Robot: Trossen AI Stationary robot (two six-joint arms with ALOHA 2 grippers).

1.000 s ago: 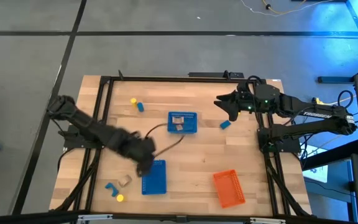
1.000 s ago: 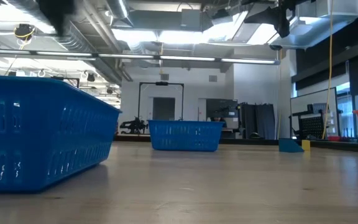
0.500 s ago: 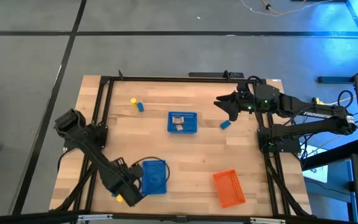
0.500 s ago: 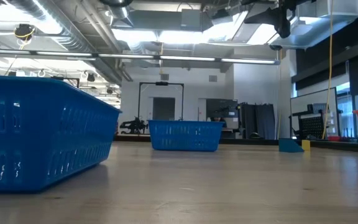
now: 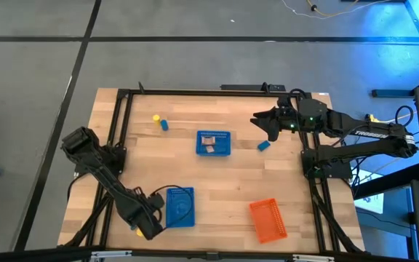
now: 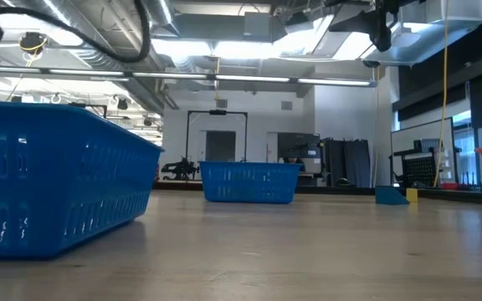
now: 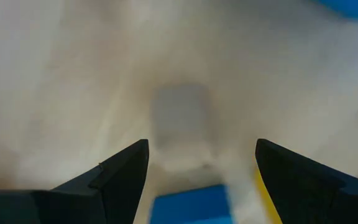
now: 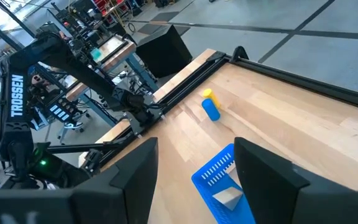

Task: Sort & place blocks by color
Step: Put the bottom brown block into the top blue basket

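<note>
My left gripper (image 5: 143, 223) (image 7: 201, 145) is open over the table's near-left corner, above a small group of blocks. In the left wrist view a blurred tan block (image 7: 181, 127) lies between its fingers, with a blue block (image 7: 189, 204) and a yellow block (image 7: 263, 186) beside it. A yellow block (image 5: 147, 234) shows at the gripper's near side in the high view. My right gripper (image 5: 262, 122) (image 8: 196, 142) waits open at the far right. A blue block (image 5: 263, 145) lies near it. A yellow block (image 5: 156, 118) and a blue cylinder (image 5: 164, 125) lie far left.
One blue basket (image 5: 213, 143) stands mid-table with tan pieces (image 8: 227, 198) in it. A second blue basket (image 5: 180, 207) stands just right of my left gripper. An orange basket (image 5: 268, 220) sits near right. Bare wood lies between the baskets.
My left arm has swung from the far-left corner of the near blue basket toward the table's near-left corner and now stands over the blocks there. Most of that travel came in the first half second. The right arm has kept still.
</note>
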